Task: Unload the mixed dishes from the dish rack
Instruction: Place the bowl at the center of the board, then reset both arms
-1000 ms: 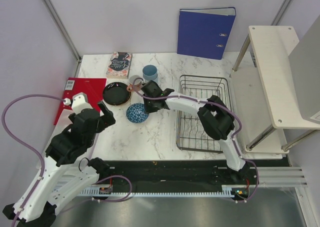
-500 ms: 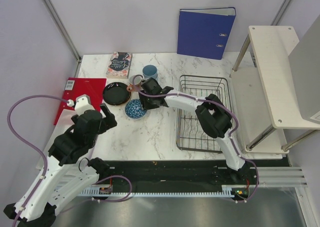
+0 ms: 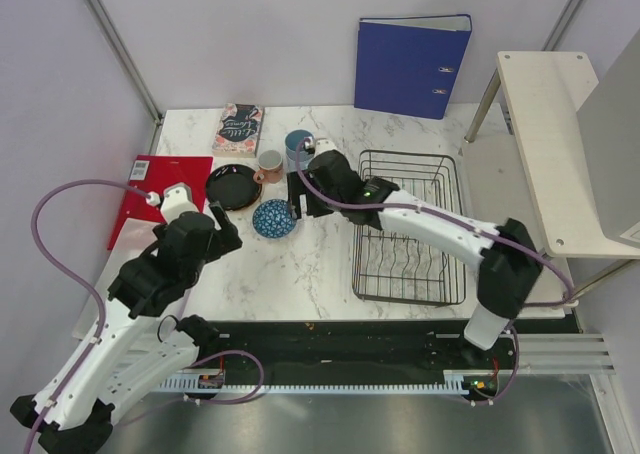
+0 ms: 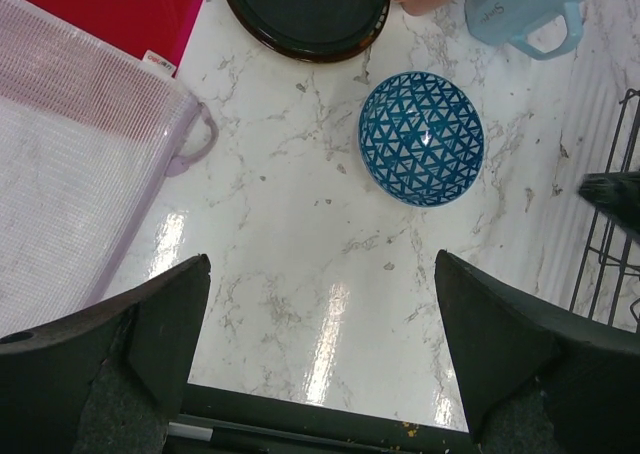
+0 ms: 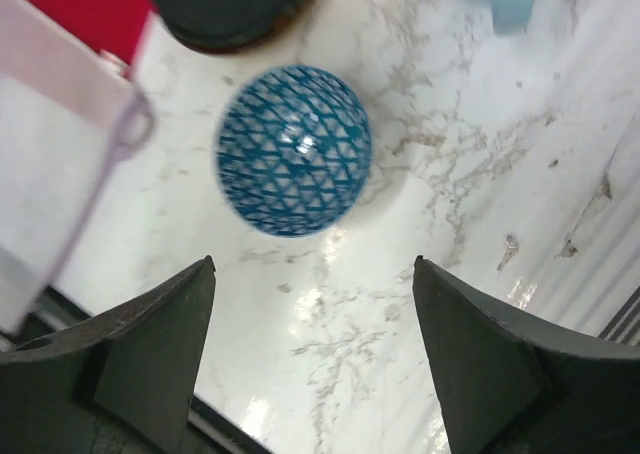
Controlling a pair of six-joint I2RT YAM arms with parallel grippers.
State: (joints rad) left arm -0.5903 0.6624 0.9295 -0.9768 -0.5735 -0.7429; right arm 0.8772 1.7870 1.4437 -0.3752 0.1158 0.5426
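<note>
The dish rack (image 3: 405, 269) stands on the right side of the marble surface (image 3: 300, 274), its near side by the front edge. Well apart at its 9 o'clock, the left tool (image 4: 322, 274) hangs with jaws wide, gripping nothing. Farther on, the blue net-patterned bowl (image 3: 274, 219) sits on the surface. The right tool (image 5: 312, 269) hovers at its 2 o'clock, jaws wide and empty. Beyond, the black dish (image 3: 233, 186) lies at the bowl's 11 o'clock, the salmon cup (image 3: 269, 164) at 12 and a blue mug (image 3: 299, 146) at 1.
</note>
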